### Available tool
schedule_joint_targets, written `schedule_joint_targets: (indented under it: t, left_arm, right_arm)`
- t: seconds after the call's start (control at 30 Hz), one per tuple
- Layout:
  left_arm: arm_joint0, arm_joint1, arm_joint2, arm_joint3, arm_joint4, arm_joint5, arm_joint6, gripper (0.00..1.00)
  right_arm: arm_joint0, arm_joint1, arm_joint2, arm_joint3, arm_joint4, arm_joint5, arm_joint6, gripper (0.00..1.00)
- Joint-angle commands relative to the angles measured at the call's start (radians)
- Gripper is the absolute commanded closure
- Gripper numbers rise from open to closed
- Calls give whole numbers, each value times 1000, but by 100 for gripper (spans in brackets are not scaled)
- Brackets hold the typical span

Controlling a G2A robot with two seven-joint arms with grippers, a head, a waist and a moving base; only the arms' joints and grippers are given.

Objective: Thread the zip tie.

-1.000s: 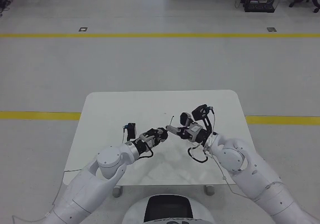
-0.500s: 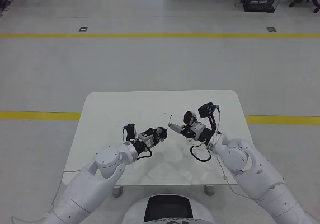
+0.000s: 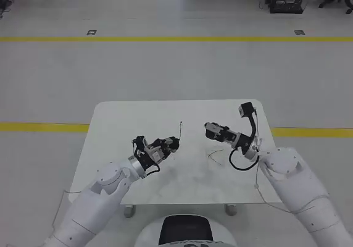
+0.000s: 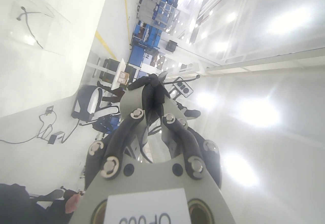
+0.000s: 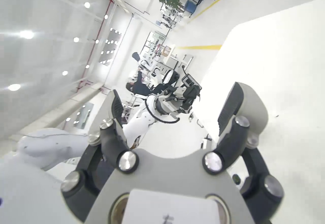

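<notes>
The zip tie (image 3: 178,131) is being held at its lower end by the left end effector (image 3: 173,144), whose fingers are being kept pressed together on it. Its long axis is being carried close to upright, perhaps leaning a little away from the robot. The free end is being pointed toward the ceiling and finishes in a small thicker knob. In the left wrist view the zip tie (image 4: 190,77) is showing as a thin, dark, nearly straight strip rising past the closed tips.

The right end effector (image 3: 207,129) is being held level over the middle of the tabletop (image 3: 121,117), facing the left one across a gap. Its fingers are being kept spread apart. In the right wrist view its pads (image 5: 229,104) are showing as black and ribbed, set on pale grey fingers. These are being carried on black links joined by round silver pins.

Two thin dark strips (image 3: 214,154) are lying crossed on the tabletop near the right arm, well apart from the held zip tie. Each is ending in a small head, and one is curving gently along its length. The tabletop is showing as white, smooth and faintly glossy, with rounded corners.
</notes>
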Motion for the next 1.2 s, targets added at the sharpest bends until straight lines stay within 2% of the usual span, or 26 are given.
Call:
schedule_joint_targets:
  t: [0.0,0.07,0.33,0.37,0.47,0.6,0.7,0.97,1.07,1.17]
  left_arm:
    - [-5,0,1,15,-6,3,-13,100]
    - [-14,1,8,15,27,14,-18,100]
    - [-16,1,8,13,39,20,-15,100]
    - [-14,0,9,13,29,10,-8,100]
    - [-8,-6,12,19,-57,-24,-49,100]
    - [-11,-14,14,47,-167,-56,-139,100]
    - [-20,-19,23,71,-212,-73,-185,100]
    - [-49,-38,59,129,-314,-113,-277,100]
    - [-62,-41,64,143,-307,-123,-273,100]
    - [-62,-41,64,143,-307,-123,-273,100]
  right_arm:
    - [6,-12,8,28,50,0,63,0]
    - [16,-21,9,67,21,0,98,0]
    - [16,-21,9,67,21,0,98,0]
    - [14,-21,7,66,29,2,95,0]
    - [6,-27,-3,73,140,7,119,0]
    - [12,-35,-5,129,323,0,225,0]
    - [20,-40,-5,170,405,0,291,0]
    - [53,-62,-47,261,559,10,422,0]
    - [60,-65,-55,271,571,12,438,0]
    - [60,-65,-55,271,571,12,438,0]
